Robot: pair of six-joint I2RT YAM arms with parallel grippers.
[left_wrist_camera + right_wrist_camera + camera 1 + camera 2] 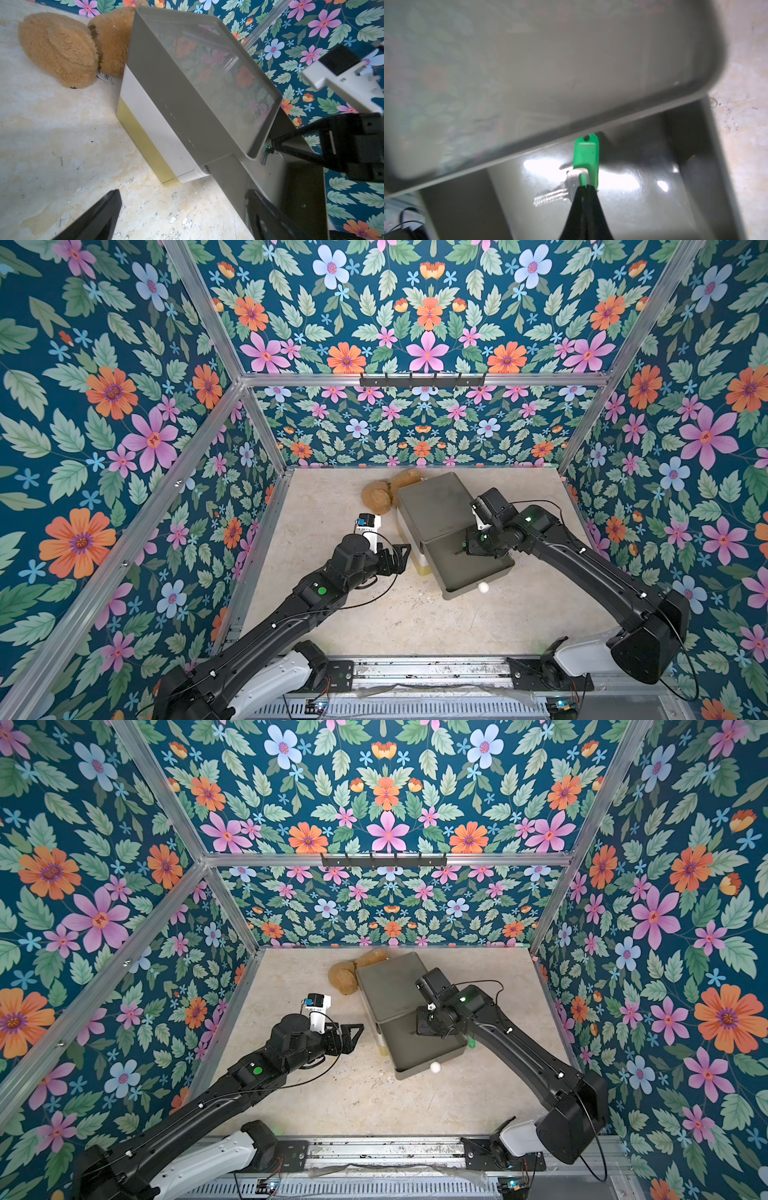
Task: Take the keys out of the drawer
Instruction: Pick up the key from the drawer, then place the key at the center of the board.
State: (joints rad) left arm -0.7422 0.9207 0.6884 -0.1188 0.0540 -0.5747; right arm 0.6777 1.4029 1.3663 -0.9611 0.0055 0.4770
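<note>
Inside the open drawer (623, 209), the right hand (586, 187) is pinching green-tagged keys (584, 164); the left hand (403, 553) is hovering spread, leftward.

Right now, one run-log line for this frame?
stage: grasp | right gripper: shut on green-tagged key inside open drawer | left gripper: open, idle beside cabinet

Both top views: bright, even overhead light; centre sharp, wallpaper (104, 406) stretches toward edges. Right wrist view: dim, soft; cabinet top (529, 62) blurred, white glare patches on drawer floor (633, 207), keys (586, 160) cast a small shadow. Left wrist view: bright, floral reflections on cabinet top.
</note>
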